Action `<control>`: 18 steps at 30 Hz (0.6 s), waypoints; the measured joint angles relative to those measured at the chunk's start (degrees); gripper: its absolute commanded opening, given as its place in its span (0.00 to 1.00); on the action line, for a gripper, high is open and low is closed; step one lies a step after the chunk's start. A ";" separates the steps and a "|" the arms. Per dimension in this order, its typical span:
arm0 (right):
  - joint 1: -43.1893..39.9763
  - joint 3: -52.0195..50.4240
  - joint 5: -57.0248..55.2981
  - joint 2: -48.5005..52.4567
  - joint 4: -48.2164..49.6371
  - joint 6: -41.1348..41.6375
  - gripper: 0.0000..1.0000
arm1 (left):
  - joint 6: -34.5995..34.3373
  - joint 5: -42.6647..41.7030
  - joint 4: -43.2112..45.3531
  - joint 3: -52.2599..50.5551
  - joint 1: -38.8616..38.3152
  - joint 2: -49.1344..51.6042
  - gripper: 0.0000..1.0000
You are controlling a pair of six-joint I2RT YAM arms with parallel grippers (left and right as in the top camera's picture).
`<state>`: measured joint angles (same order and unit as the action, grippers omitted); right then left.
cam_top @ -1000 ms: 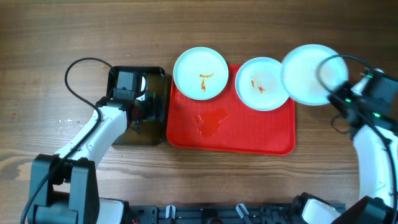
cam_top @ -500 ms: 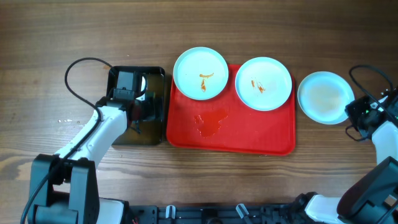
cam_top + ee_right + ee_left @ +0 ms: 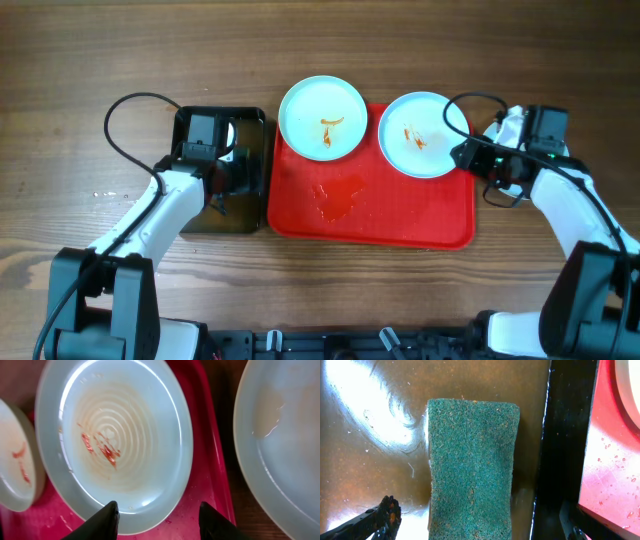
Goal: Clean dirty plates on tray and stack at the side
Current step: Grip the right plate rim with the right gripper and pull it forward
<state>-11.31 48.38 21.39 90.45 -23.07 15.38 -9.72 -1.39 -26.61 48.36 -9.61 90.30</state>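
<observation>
Now poised with the right gripper (image 3: 159, 517), fingers parted and empty, over the near rim of a smeared plate (image 3: 115, 440) on the red tray (image 3: 211, 475), next to a second smeared plate (image 3: 322, 118). Just beside the tray, on the wooden table (image 3: 400, 40), a third plate (image 3: 280, 445). Elsewhere, hovering with the left gripper (image 3: 477, 520) spread wide above the green sponge (image 3: 472, 460) in the black basin (image 3: 560, 435).
</observation>
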 measured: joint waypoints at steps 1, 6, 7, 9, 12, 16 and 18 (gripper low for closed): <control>0.42 0.00 -1.25 1.25 0.24 0.70 0.52 | 0.00 0.00 0.00 0.00 0.00 0.00 1.00; 0.92 0.00 -1.95 7.43 4.68 2.32 0.27 | 0.00 0.00 0.02 0.00 0.00 0.00 0.99; 0.90 0.00 -1.75 7.85 5.60 2.64 0.22 | 0.00 0.00 0.00 0.00 0.00 0.00 1.00; 0.87 0.04 -1.38 8.70 6.12 2.78 0.09 | 0.00 0.00 0.00 0.00 0.00 0.00 1.00; 0.87 0.07 -1.18 8.94 5.29 2.99 0.04 | 0.00 0.00 0.00 0.00 0.00 0.00 1.00; 0.79 0.33 1.55 8.94 0.90 1.53 0.04 | 0.00 0.00 0.00 0.00 0.00 0.00 1.00; 0.76 0.46 3.54 8.94 -2.58 0.52 0.04 | 0.02 0.00 0.02 0.00 0.00 0.00 1.00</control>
<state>-10.55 48.84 24.93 99.39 -25.65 15.90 -9.69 -1.39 -26.59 48.36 -9.61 90.30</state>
